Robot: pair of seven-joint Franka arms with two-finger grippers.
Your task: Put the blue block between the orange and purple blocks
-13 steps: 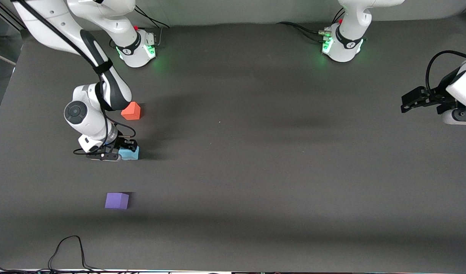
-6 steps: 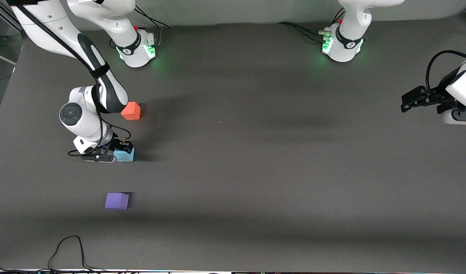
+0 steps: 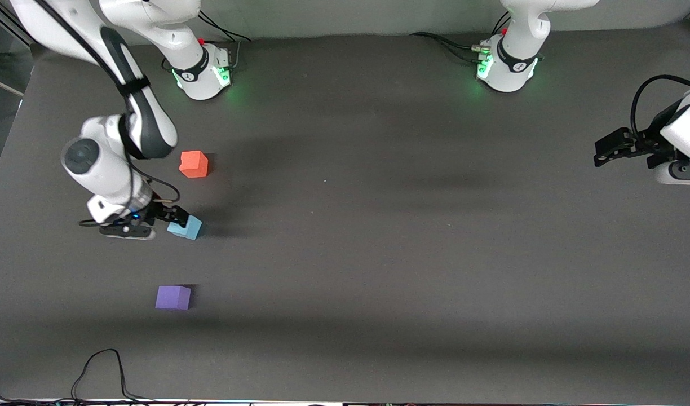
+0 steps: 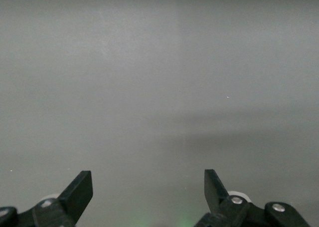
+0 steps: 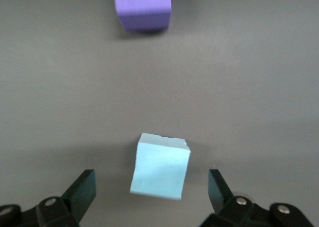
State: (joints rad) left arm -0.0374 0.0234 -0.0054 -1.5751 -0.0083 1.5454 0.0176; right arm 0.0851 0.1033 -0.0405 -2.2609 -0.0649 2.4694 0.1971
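The blue block (image 3: 185,227) lies on the dark table, nearer to the front camera than the orange block (image 3: 194,164) and farther than the purple block (image 3: 173,297), roughly in line between them. My right gripper (image 3: 169,216) is open and raised above and beside the blue block, toward the right arm's end of the table. In the right wrist view the blue block (image 5: 160,166) sits free just ahead of the spread fingers (image 5: 82,186), touching neither, with the purple block (image 5: 143,7) farther on. My left gripper (image 3: 601,152) waits open and empty at the left arm's end; its wrist view (image 4: 148,179) shows only bare table.
A black cable (image 3: 100,372) loops on the table near the front edge, toward the right arm's end. The two arm bases (image 3: 201,70) (image 3: 505,67) stand along the back edge.
My right gripper has opened, let go of the blue block and drawn back toward the right arm's end. The block stays on the table, slightly turned. The left arm has not moved.
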